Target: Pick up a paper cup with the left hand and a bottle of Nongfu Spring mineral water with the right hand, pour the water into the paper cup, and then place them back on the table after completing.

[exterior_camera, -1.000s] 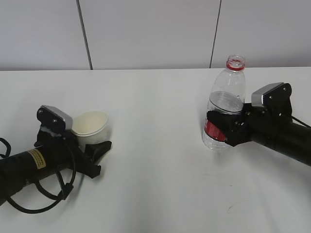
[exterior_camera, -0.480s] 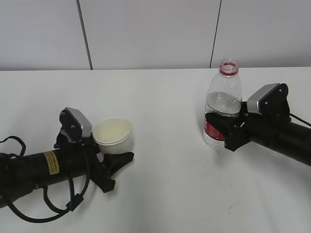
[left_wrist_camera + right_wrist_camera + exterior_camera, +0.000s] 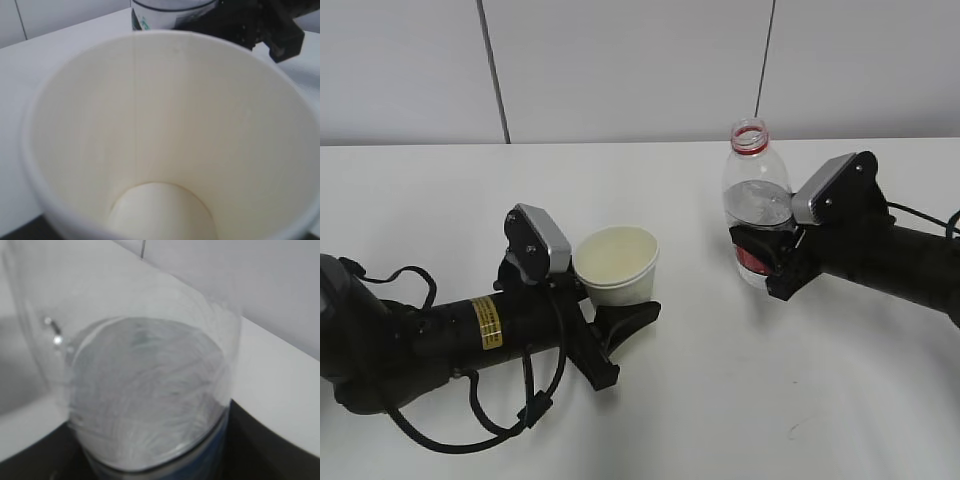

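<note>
Both sets of jaws are closed on their loads: the left hand (image 3: 605, 315), low in the centre-left of the exterior view, clamps the paper cup (image 3: 616, 265) by its lower wall, and the right hand (image 3: 760, 255), at centre-right, pinches the bottle (image 3: 756, 205) around its red label band.

Gripping the cup low leaves its mouth clear and facing up, and it sits roughly upright, leaning a little, so water can drop straight in. From the left wrist view the cup (image 3: 165, 135) fills nearly the whole frame, dry and empty down to its base, with the bottle and the dark right hand showing beyond its far rim at the top edge.

Holding the bottle at mid-height leaves the uncapped neck with its red ring free at the top, pointing up and tilted only slightly. The water (image 3: 758, 222) stands about half way up the clear body; the right wrist view looks down on its level surface (image 3: 145, 390).

Cup and bottle appear lifted off the white table (image 3: 720, 400), near each other but apart, the cup lower and to the left. Pouring seems not yet begun; the bottle's mouth likely needs to come over the cup before tipping.
</note>
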Robot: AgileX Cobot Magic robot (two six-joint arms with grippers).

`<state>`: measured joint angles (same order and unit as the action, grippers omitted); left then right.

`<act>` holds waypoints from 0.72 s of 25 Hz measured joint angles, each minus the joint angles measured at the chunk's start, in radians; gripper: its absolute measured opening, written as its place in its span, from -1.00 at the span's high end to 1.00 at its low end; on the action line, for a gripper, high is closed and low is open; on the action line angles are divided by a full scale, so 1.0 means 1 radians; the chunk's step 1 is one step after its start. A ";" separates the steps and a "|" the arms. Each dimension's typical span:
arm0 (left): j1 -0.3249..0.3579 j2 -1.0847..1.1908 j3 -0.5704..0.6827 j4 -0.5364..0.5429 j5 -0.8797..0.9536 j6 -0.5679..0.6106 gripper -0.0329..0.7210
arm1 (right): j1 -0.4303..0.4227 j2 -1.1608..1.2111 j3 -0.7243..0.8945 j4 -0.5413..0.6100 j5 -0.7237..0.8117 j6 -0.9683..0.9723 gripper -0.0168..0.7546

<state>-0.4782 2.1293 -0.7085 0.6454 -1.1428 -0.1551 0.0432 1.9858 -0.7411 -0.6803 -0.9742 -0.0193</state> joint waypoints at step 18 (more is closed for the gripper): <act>-0.019 0.000 -0.006 -0.030 0.002 -0.002 -0.11 | 0.024 0.000 -0.106 -0.010 0.068 -0.414 -0.15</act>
<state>-0.4969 2.1293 -0.7145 0.6157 -1.1405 -0.1576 0.0673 1.9858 -0.8475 -0.6902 -0.9063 -0.4338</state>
